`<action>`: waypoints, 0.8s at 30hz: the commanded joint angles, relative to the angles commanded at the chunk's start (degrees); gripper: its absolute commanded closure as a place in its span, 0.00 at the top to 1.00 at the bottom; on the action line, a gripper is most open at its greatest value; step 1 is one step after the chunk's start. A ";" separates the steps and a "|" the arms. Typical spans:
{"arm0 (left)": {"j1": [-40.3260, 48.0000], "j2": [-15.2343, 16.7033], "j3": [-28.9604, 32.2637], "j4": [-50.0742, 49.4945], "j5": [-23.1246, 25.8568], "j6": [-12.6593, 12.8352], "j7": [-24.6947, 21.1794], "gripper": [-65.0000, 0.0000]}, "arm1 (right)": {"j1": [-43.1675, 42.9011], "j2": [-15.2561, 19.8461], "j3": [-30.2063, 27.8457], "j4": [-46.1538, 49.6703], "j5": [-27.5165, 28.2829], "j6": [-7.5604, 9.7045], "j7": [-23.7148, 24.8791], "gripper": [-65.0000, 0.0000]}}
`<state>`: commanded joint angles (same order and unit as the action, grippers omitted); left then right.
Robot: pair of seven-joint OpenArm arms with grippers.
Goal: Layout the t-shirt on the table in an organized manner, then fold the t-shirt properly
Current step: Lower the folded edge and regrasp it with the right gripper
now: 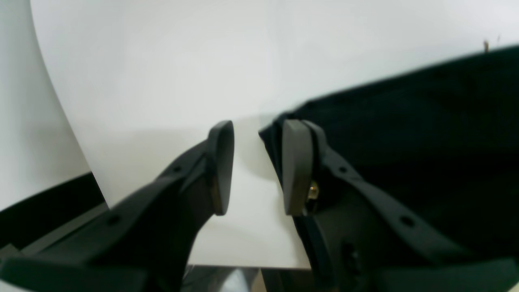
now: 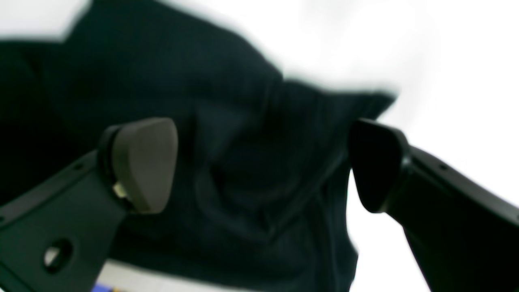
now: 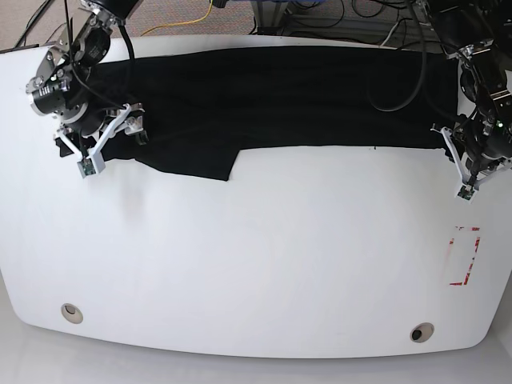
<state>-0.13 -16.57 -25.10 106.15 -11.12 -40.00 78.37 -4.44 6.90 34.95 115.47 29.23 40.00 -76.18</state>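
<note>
We see the table (image 3: 256, 264), a wide white top, and most of its near part is bare. The t-shirt (image 3: 272, 100) lies on the far part of it as a long black band from left to right, with one flap hanging lower at the left side. Near the right front edge there are red tape marks (image 3: 464, 256), and two round grommet holes (image 3: 72, 312) sit at the front edge.

The right gripper (image 2: 263, 164) is over the left end of the cloth; its fingers are wide apart, with dark fabric showing between them. The left gripper (image 1: 257, 166) is at the right end, fingers apart, with white table between them and one finger just beside the cloth edge.
</note>
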 joint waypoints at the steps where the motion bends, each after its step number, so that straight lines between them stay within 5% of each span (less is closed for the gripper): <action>1: 1.32 0.26 0.00 0.00 0.00 0.00 0.09 0.29 | 1.05 -0.70 0.00 -0.26 -0.09 0.00 0.00 1.00; 12: 6.68 1.93 0.09 0.09 0.00 0.00 -0.18 0.29 | 10.73 -1.14 -3.25 -11.16 -4.84 0.00 1.41 1.00; 24: 7.03 1.93 0.00 0.09 0.00 0.00 -0.35 0.29 | 10.81 -1.32 -12.13 -20.75 -5.80 0.00 7.38 1.00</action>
<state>6.90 -14.64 -25.10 106.24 -11.12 -40.00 78.02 6.37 5.58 22.81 94.73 23.43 40.00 -68.79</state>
